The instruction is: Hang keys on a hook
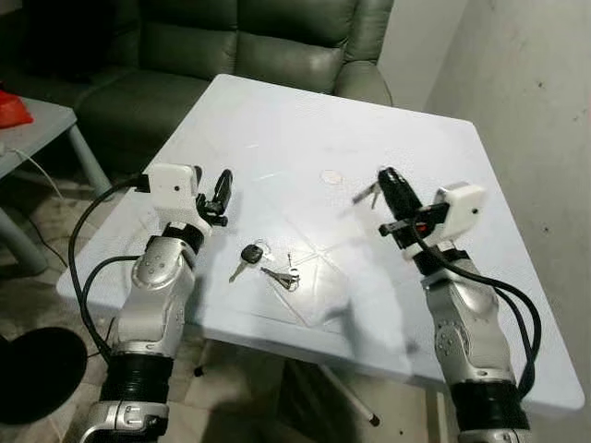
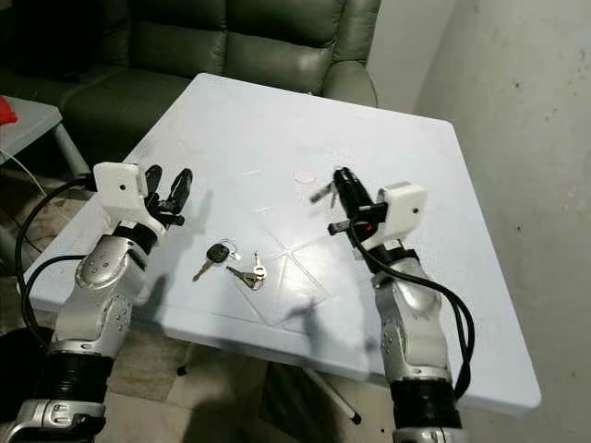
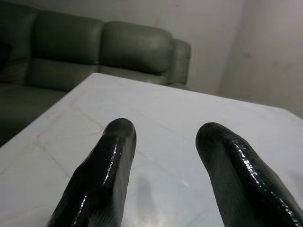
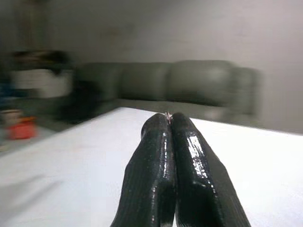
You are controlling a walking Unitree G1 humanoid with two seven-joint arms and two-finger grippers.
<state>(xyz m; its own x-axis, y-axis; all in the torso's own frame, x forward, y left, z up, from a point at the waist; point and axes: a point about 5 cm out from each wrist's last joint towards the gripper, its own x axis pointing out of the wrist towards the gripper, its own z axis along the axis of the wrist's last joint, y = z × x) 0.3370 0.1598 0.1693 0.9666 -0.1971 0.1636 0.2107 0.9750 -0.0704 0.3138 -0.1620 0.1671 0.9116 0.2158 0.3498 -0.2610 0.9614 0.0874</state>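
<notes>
My right gripper (image 1: pixel 386 181) was squeezed tight on some small keys (image 1: pixel 366 194), held up over the white table (image 1: pixel 277 120). My left gripper (image 1: pixel 220 190) was spread apart, holding nothing. More keys (image 1: pixel 263 264) lay on the table. I saw no hook, so hanging was left.

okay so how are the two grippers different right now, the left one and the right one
The left gripper has its fingers spread apart and holds nothing; the right gripper is pinched shut on some keys, lifted off the table. The left gripper hovers beside the key bunch lying on the table; the right one sits farther from it. Both have long black fingers and white wrist housings.
</notes>
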